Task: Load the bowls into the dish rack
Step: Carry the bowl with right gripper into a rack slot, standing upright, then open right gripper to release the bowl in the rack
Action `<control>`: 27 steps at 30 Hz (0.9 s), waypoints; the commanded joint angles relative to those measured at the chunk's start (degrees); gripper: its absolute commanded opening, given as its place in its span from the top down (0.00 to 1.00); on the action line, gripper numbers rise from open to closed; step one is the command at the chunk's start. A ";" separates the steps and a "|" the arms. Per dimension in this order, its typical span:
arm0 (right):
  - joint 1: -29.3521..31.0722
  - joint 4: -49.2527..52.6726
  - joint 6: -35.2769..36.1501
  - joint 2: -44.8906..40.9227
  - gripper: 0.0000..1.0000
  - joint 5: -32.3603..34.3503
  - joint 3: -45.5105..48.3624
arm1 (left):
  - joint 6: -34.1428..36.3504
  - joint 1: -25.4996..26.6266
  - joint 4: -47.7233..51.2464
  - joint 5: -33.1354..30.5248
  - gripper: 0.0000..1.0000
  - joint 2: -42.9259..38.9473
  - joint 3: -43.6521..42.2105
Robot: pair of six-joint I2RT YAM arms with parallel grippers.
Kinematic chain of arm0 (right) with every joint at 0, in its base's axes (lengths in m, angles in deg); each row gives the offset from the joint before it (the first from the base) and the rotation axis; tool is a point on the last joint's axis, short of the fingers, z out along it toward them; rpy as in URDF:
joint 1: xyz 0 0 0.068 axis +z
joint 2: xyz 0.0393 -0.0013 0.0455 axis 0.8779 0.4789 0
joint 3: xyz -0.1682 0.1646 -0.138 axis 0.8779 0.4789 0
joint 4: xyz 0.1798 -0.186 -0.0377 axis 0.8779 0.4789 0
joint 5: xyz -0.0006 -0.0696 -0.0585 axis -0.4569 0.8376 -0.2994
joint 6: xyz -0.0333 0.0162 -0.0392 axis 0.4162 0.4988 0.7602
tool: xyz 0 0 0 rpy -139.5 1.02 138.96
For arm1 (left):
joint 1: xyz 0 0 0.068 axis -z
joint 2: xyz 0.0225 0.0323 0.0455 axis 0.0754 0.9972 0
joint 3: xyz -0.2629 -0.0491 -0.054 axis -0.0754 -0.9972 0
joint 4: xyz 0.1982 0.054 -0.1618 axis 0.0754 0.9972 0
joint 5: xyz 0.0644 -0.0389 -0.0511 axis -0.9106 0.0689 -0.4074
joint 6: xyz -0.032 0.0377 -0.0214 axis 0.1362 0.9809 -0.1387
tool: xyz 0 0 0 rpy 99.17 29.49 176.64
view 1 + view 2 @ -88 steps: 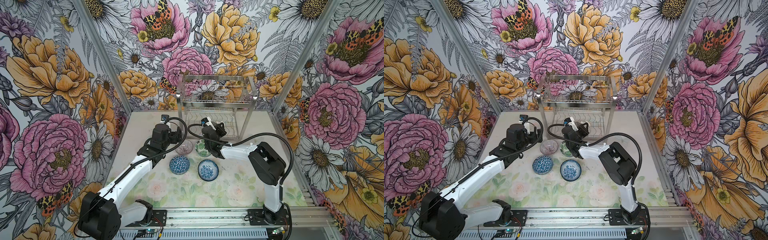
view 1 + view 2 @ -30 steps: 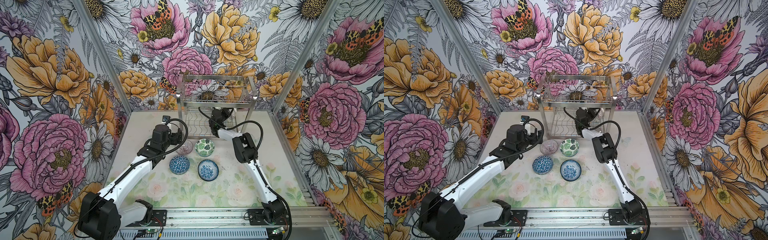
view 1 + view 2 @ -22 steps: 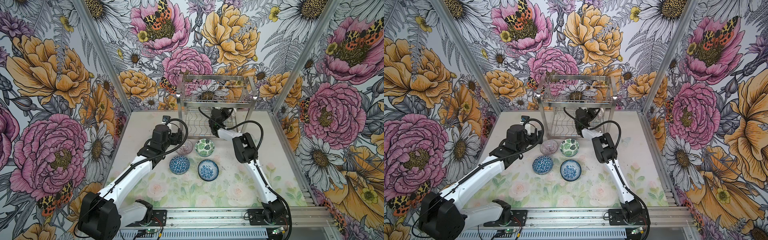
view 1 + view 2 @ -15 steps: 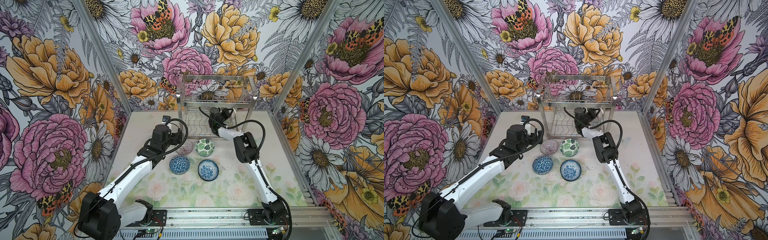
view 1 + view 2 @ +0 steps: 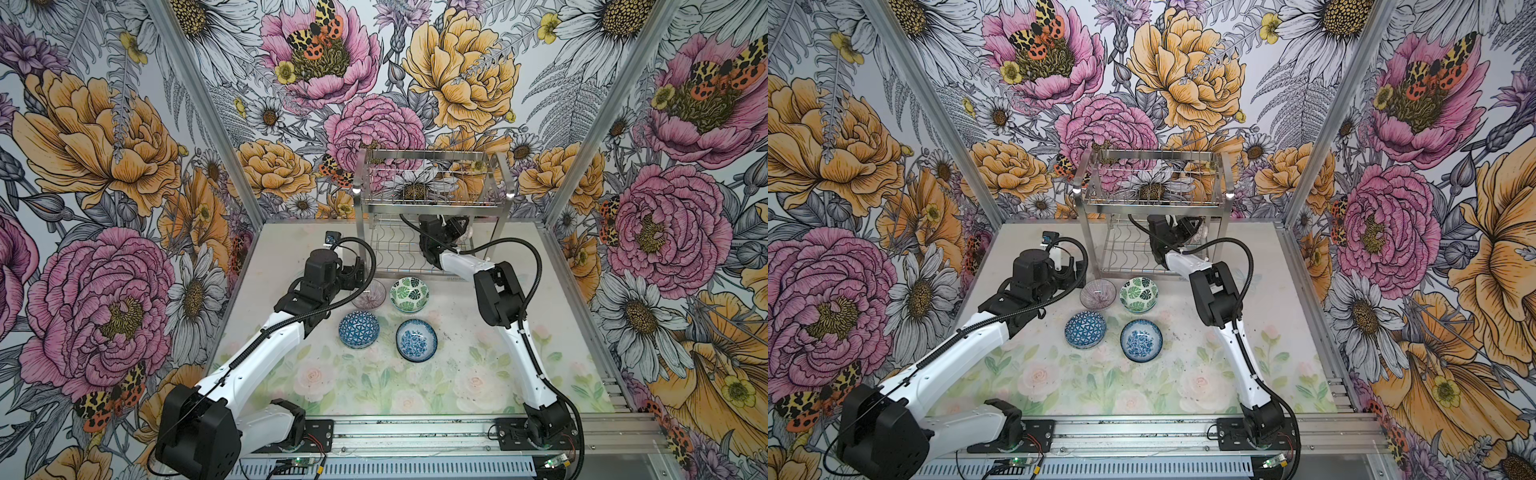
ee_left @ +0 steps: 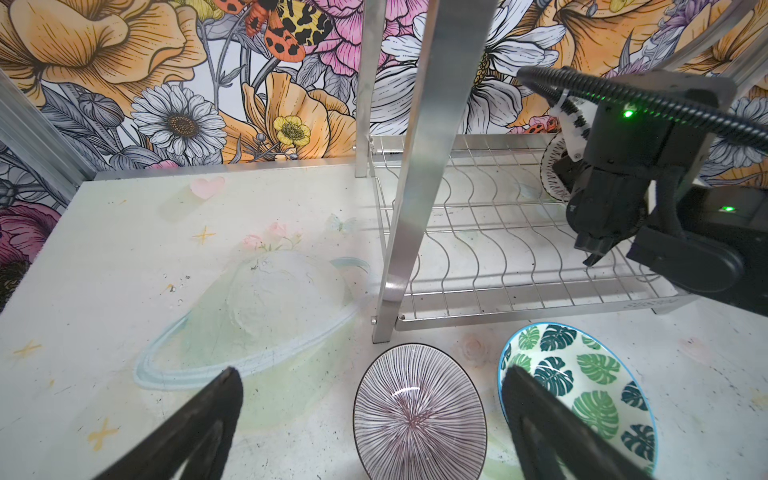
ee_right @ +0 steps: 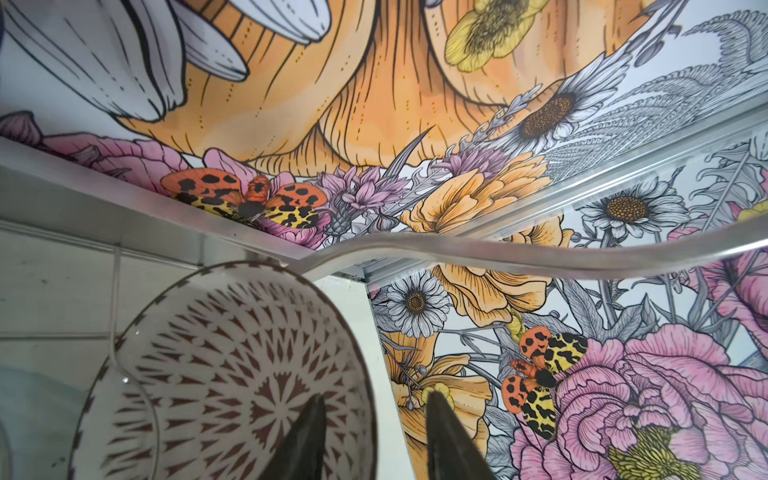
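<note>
The dish rack (image 5: 430, 199) stands at the back of the table. A white lattice bowl (image 7: 232, 374) stands on edge in the wavy slots of its lower tier (image 6: 490, 232). My right gripper (image 7: 375, 397) reaches in under the top basket. It is open, its fingers on either side of that bowl's rim with a gap showing. In front of the rack sit a purple-lined bowl (image 5: 370, 293), a green leaf bowl (image 5: 409, 294), a blue geometric bowl (image 5: 358, 329) and a blue floral bowl (image 5: 416, 340). My left gripper (image 6: 370, 374) hangs wide open just over the purple-lined bowl (image 6: 419, 415).
The rack's front left leg (image 6: 411, 187) stands close behind the purple-lined bowl. My right arm's elbow (image 5: 498, 295) hangs to the right of the green leaf bowl. Flowered walls close in the back and both sides. A metal rail (image 5: 415, 436) runs along the front.
My right gripper carried the white lattice bowl from the table into the rack's lower tier, and its jaws have now parted from the rim. The left arm has stayed still.
</note>
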 commanded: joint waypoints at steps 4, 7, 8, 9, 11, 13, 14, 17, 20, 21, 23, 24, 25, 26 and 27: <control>0.82 6.59 -6.63 -7.18 0.26 -3.04 2.05 | 0.29 0.50 -0.19 1.16 0.01 -1.81 -0.69; 1.44 6.87 -7.03 -9.88 0.01 -4.90 4.90 | 0.24 0.79 0.26 1.05 0.01 -2.05 -0.60; 1.85 6.96 -7.30 -10.89 0.00 -5.88 6.14 | 0.25 0.84 0.40 1.05 0.01 -2.09 -0.45; 2.26 7.24 -7.75 -11.95 0.00 -7.06 7.23 | 0.32 1.00 0.58 0.96 0.01 -2.17 -0.37; 3.23 7.68 -8.53 -14.82 0.00 -9.86 10.31 | 0.29 1.22 0.92 0.88 0.01 -2.30 -0.15; 3.99 8.84 -9.99 -17.38 0.00 -12.94 13.12 | 0.24 1.40 1.19 0.79 0.01 -2.40 -0.03; 4.32 9.67 -11.22 -18.81 0.00 -14.87 14.63 | 0.25 1.43 1.44 0.79 0.01 -2.39 0.08; 5.30 10.52 -13.67 -22.55 0.00 -19.25 19.20 | 0.18 1.84 2.15 0.78 0.01 -2.19 0.59; 6.35 10.67 -14.88 -25.61 0.00 -21.94 23.93 | 0.02 2.34 3.13 0.20 0.01 -1.79 1.15; 6.80 10.62 -15.48 -26.44 0.00 -22.16 25.42 | 0.03 2.54 3.40 0.01 0.01 -1.74 1.32; 7.79 10.66 -17.14 -28.75 0.00 -23.22 28.90 | -0.32 2.67 3.50 0.30 0.01 -1.66 1.31; 8.35 10.71 -17.84 -29.77 0.00 -23.93 30.51 | -0.58 2.71 3.49 0.70 0.01 -1.64 1.31; 9.03 10.67 -18.73 -31.32 0.00 -24.73 32.33 | -0.81 2.73 3.50 1.16 0.01 -1.50 1.28; 9.44 10.67 -19.55 -32.41 0.00 -25.45 33.83 | -1.05 2.76 3.50 1.70 0.01 -1.45 1.17; 9.98 10.66 -20.60 -34.20 0.00 -26.34 35.59 | -1.49 2.67 3.50 2.28 0.01 -1.26 1.16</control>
